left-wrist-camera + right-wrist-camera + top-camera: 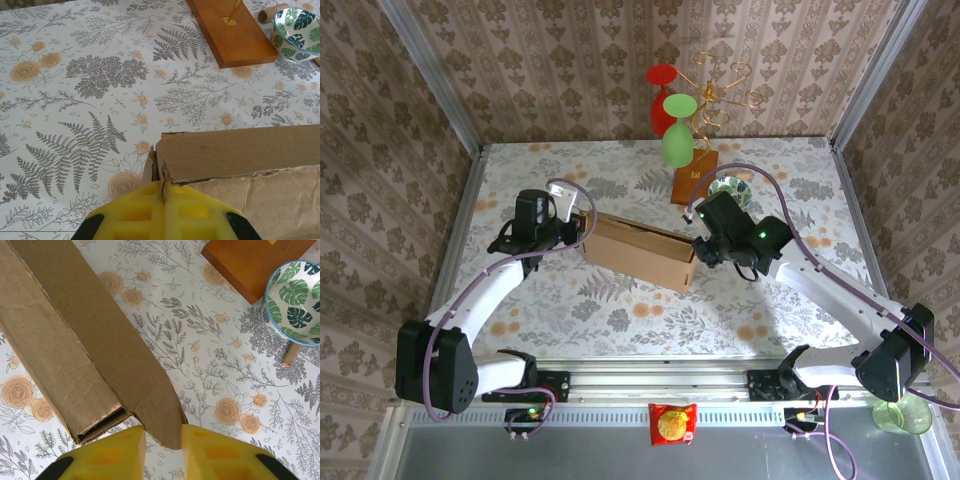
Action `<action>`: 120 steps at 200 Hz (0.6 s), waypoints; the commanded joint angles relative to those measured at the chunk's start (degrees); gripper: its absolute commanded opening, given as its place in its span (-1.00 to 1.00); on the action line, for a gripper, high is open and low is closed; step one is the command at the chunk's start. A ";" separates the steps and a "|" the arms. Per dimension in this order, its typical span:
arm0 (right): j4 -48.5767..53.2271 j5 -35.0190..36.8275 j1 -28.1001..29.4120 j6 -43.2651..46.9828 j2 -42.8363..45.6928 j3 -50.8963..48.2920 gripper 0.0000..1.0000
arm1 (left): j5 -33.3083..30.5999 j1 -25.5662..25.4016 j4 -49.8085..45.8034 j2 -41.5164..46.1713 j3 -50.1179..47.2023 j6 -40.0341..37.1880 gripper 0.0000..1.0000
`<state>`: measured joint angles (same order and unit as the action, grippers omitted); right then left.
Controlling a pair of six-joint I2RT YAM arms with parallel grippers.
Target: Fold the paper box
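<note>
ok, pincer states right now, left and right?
Left pincer: closed on the paper box edge.
Right pincer: astride the box's flap tip; whether it grips cannot be told.

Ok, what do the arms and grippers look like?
White links, black joints and a purple cable on left arm and right arm; yellow fingers with square recesses on left gripper and right gripper; a green light on the right wrist.
</note>
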<state>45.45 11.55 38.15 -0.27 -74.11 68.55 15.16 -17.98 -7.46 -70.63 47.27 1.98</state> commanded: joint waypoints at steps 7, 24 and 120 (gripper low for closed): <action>0.60 1.57 0.34 -0.11 -1.25 0.57 -0.56 | -0.53 -0.65 -6.77 -0.30 -0.24 1.09 -1.00; 0.04 1.84 0.31 -0.41 -1.07 -0.22 -0.57 | -0.49 -0.66 -6.86 -0.30 -0.17 1.12 -1.00; 0.22 1.77 2.15 -7.82 -1.33 1.00 -1.00 | -0.81 -1.60 -6.30 0.32 -0.64 2.72 -1.00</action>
<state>45.06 12.12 38.96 -3.62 -74.94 68.51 14.72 -18.48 -7.49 -70.57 47.29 3.05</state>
